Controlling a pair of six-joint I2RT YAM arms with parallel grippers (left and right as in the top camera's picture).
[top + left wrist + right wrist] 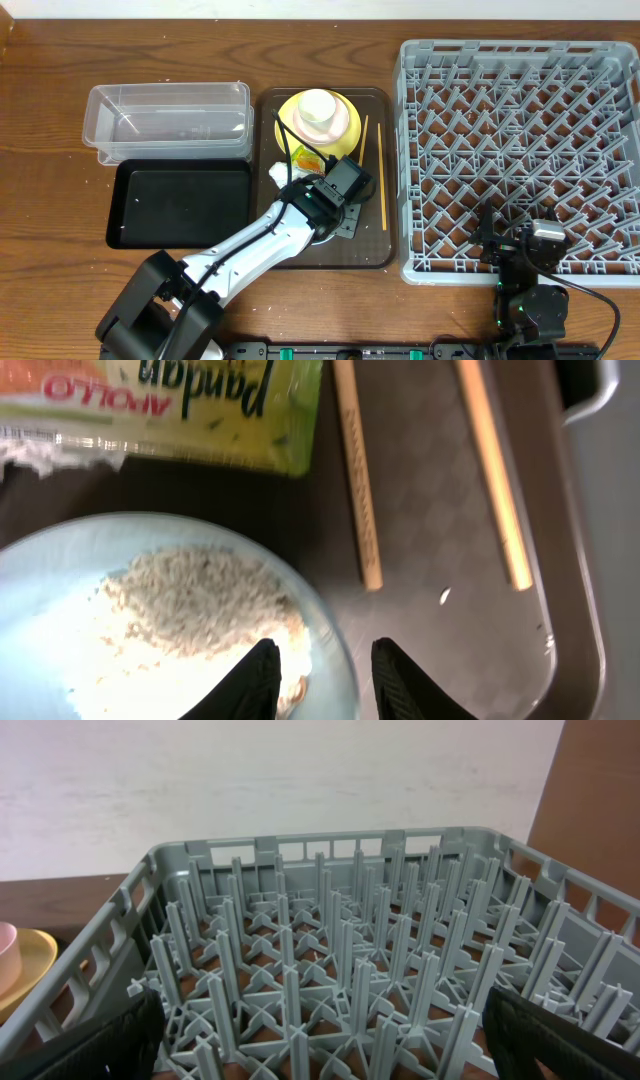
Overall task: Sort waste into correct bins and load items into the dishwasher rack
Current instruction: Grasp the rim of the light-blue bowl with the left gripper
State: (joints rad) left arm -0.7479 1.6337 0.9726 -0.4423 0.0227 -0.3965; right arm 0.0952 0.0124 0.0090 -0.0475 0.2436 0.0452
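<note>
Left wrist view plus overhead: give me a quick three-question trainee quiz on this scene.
1. True or false: the large grey plastic dishwasher rack already holds dishes.
2. The white rice grains lie in: A) the light blue bowl, B) the clear plastic tub, C) the black tray.
3. Fill in: the left pincer straddles the bowl's ____.
Key: 1 false; 2 A; 3 rim.

Overhead view looks straight down on the whole surface (40, 100), left wrist view sits very close above the brown tray (430, 510), blue bowl (40, 570) and chopsticks (357, 470), right wrist view looks low and level across the grey rack (300, 845), tray and rack shared with overhead.
</note>
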